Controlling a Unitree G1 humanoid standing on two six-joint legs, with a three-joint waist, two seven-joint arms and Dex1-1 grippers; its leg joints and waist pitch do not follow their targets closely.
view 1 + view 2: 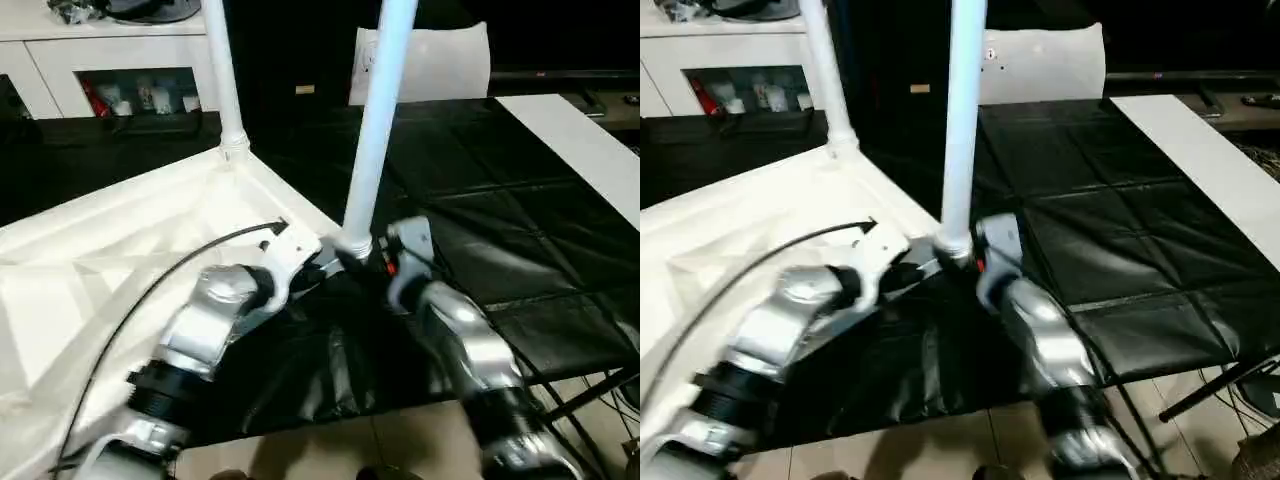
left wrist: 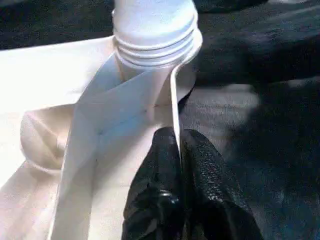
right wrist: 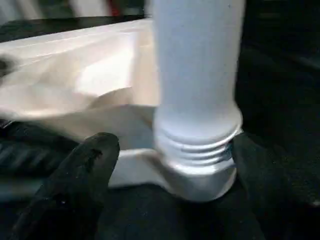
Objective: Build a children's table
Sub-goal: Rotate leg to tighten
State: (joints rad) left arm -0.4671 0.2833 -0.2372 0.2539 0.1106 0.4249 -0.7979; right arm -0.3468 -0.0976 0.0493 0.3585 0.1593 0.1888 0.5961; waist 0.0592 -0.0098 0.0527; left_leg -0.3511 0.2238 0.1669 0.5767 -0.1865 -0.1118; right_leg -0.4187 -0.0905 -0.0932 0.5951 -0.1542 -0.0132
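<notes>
Lying upside down across the black-covered work table [image 1: 520,260], the children's table [image 1: 120,260] shows its ribbed white underside, with its near corner hanging at the work table's front edge. Two of its legs stand upright in corner sockets: the far leg [image 1: 225,80] at the back corner, and the near leg [image 1: 378,120] rising from the corner between the two silver forearms. In the right wrist view the threads at the near leg's foot sit partly above the socket rim. Behind the work table stands a white cabinet [image 1: 60,60] with small items behind its glass, and a long white board [image 1: 580,150] lies on the black cover off to the right. The left gripper [image 2: 180,150] has its two black fingers pressed together on the thin upright rib of the tabletop, just beside the near socket. The right gripper [image 3: 165,175] stands wide apart, one finger [image 3: 80,175] on each side of the leg's base, gripping nothing. A black cable [image 1: 170,270] loops over the left forearm.
</notes>
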